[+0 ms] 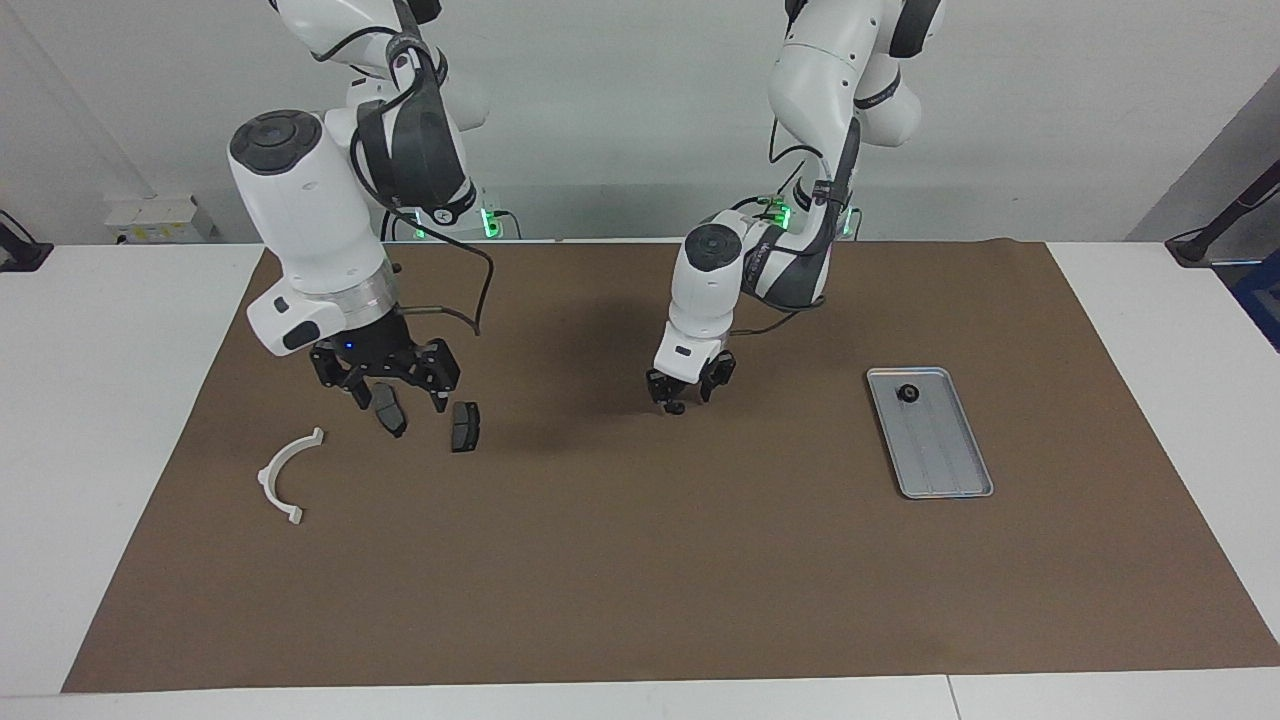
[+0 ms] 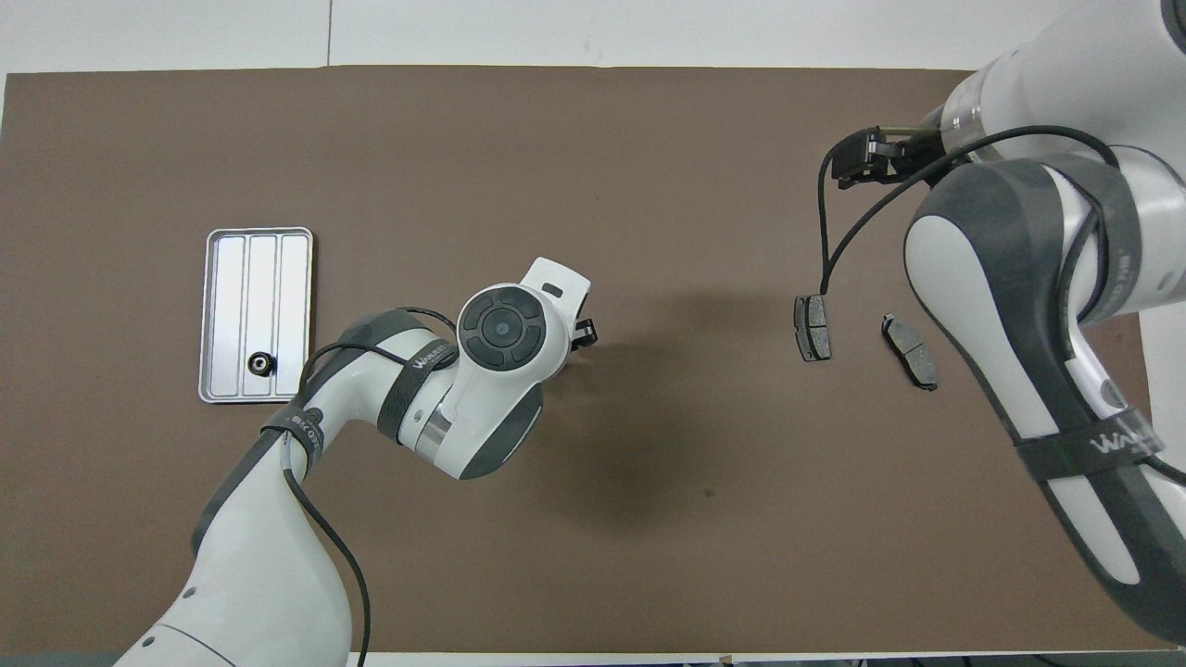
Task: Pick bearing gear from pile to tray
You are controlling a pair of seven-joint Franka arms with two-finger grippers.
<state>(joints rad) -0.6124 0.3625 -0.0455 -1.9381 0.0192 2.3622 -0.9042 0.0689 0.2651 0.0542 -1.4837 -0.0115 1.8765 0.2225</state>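
Note:
The silver tray lies toward the left arm's end of the mat and also shows in the overhead view. One small black round bearing gear sits in it at the end nearer the robots. The pile lies toward the right arm's end: two dark brake pads and a white plastic arc. My right gripper is open and empty, raised over the pads. My left gripper is open and empty, low over the middle of the mat. No other black round pieces show.
A brown mat covers most of the white table. In the overhead view the right arm hides the arc, and both pads show beside it.

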